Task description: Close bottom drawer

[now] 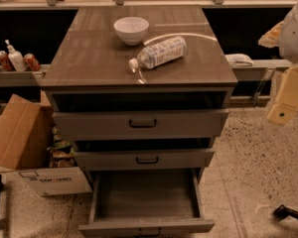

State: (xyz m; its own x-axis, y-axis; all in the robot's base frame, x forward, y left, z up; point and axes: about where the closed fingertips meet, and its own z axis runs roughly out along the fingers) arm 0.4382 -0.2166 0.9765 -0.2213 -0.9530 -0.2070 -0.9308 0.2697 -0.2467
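The bottom drawer (pixel 146 226) is the lowest of three grey-brown drawers in the cabinet (pixel 89 58). It is pulled far out toward me, and its shallow box is open and empty. Its small black handle (pixel 149 232) shows at the lower edge of the view. The middle drawer (pixel 145 159) and the top drawer (pixel 139 124) each stand a little way out. My gripper (pixel 286 100) is the beige part at the right edge, held up above the height of the cabinet top, well to the right of the cabinet and apart from the bottom drawer.
A white bowl (pixel 131 29) and a plastic bottle (pixel 160 52) lying on its side sit on the cabinet top. An open cardboard box (pixel 25 148) stands on the floor at the left. A black object (pixel 290 213) lies on the floor at the lower right.
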